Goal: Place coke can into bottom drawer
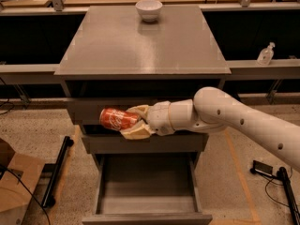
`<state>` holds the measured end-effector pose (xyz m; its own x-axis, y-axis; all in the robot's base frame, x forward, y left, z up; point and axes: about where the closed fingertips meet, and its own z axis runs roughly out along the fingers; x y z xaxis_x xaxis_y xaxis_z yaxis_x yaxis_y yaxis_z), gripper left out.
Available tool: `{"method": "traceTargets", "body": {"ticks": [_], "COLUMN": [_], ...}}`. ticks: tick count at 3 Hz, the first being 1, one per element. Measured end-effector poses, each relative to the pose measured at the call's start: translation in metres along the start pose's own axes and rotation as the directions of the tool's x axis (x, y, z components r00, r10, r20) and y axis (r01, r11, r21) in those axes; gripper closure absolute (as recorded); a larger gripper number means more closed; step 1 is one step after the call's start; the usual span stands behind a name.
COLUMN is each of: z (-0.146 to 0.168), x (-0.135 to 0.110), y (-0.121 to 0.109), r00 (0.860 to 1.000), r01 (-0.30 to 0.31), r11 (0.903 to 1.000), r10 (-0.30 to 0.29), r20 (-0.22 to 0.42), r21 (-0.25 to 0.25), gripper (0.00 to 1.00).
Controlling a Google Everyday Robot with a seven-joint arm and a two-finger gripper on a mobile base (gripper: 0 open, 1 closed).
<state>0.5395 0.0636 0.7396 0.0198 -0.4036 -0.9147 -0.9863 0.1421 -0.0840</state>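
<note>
The red coke can (117, 118) lies on its side in my gripper (134, 122), whose cream fingers are shut around its right end. The white arm reaches in from the right. The can hangs in front of the two closed grey drawer fronts of the cabinet, above the bottom drawer (147, 204). The bottom drawer is pulled open toward the camera and its flat floor is bare. The gripper and can are above the drawer's back left part.
A white bowl (149, 10) stands at the far edge of the grey cabinet top (140, 46). A clear bottle (265, 54) sits on the ledge at right. A cardboard box (14, 186) and a black bar (56, 170) are on the floor at left; cables lie at right.
</note>
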Motion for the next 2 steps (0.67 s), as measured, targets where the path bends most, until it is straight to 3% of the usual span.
{"method": "traceTargets", "body": {"ticks": [1, 2], "z": [0.003, 0.023], "x": [0.0, 0.044], "y": [0.001, 0.016], "r00": [1.0, 0.995], "r01": [0.006, -0.096], "r11": [0.9998, 0.9941], "r10": [-0.006, 0.094], "r20": [-0.014, -0.031], "r21": [-0.017, -0.051], "gripper": [1.0, 1.0]}}
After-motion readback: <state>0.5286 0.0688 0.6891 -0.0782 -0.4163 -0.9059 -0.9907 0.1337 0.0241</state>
